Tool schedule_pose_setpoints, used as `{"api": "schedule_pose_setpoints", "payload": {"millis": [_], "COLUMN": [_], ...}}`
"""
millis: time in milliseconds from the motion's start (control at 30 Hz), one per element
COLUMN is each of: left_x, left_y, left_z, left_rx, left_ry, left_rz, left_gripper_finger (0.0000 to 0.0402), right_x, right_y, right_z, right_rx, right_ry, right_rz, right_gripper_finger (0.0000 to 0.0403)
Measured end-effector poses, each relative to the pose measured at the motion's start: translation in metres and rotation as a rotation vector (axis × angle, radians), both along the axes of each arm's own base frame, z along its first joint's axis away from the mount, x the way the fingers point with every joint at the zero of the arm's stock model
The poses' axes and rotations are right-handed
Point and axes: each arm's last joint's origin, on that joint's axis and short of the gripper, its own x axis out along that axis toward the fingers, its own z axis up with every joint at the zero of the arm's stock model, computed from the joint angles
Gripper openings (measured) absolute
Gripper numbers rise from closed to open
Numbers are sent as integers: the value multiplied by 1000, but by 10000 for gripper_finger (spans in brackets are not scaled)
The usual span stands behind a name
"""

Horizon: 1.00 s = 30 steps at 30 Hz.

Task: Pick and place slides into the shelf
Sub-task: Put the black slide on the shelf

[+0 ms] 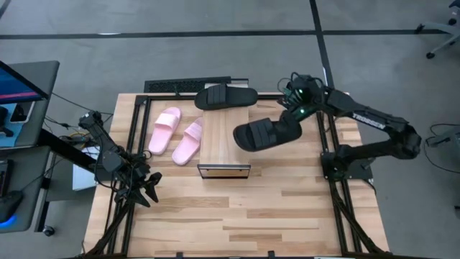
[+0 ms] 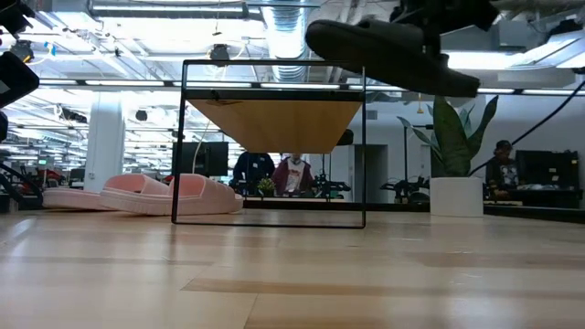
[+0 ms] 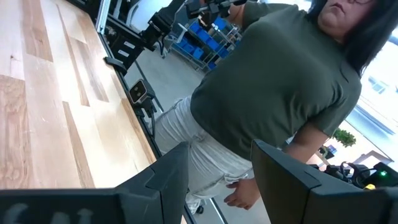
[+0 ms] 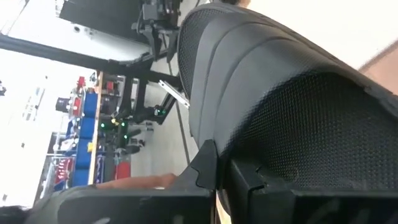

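One black slide (image 1: 264,134) clamped, right fingers (image 4: 214,165) | left fingers (image 3: 171,168) apparently apart, empty

L jaws apart, R jaws clamped.

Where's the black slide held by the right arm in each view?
High: black slide right of centre, overlapping the shelf, held by the right gripper.
Low: top right, above the shelf.
Left wrist: not in it.
Right wrist: fills the centre and right.
Shared landmark: the shelf.
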Motion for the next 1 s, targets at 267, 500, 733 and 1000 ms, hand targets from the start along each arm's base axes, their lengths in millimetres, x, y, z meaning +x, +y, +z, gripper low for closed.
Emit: {"api": "schedule_pose_setpoints", "payload": {"millis": [267, 500, 733, 1000], "left_x": [0, 0, 0, 0], "left_y": [0, 0, 0, 0], "left_z": [0, 0, 0, 0], "left_rx": [0, 0, 0, 0], "left_ry": [0, 0, 0, 0], "left_rz": [0, 0, 0, 0], "left_gripper_finger": [162, 162, 162, 162], "right_x": [23, 43, 66, 87], "right_y": [-29, -47, -63, -75], "right_z": [-5, -10, -7, -15], "right_rx": [73, 111, 126, 143], "right_ry": [24, 48, 45, 83], "right_rz": [13, 22, 44, 51], "right_gripper_finger": [1, 1, 1, 1]}}
